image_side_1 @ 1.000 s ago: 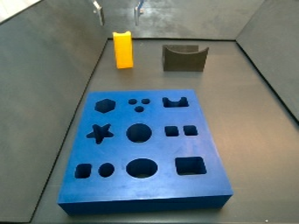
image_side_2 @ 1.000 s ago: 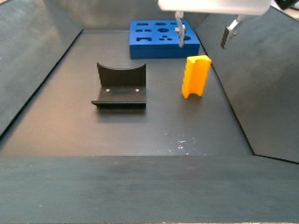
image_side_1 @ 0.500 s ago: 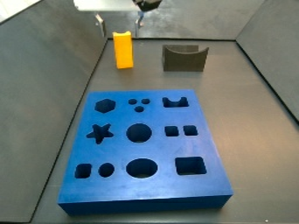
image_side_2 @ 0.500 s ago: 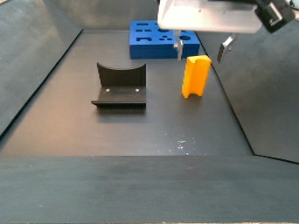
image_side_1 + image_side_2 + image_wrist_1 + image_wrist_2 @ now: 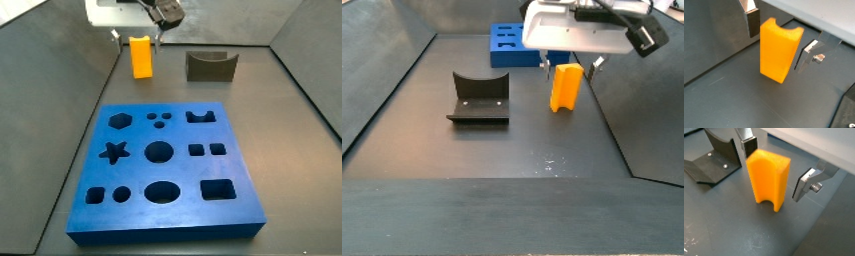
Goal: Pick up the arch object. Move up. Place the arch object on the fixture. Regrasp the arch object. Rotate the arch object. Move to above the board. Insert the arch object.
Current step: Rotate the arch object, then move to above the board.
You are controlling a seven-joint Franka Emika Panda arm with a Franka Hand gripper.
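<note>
Jaws (image 5: 777, 165) spread wide, straddling upright arch object (image 5: 768, 179) without touching it, arm pointing straight down.

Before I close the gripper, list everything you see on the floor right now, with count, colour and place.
Yellow-orange plastic arch object: one, standing upright on the dark floor, arch notch at its lower end, between the gripper fingers with gaps either side.
Dark olive-grey fixture: one, on the floor beside the arch object, apart from it.
Blue board with shaped holes: one, flat on the floor, every hole empty.
Gripper: one, silver fingers with dark pads, open, lowered around the upper part of the arch object.
</note>
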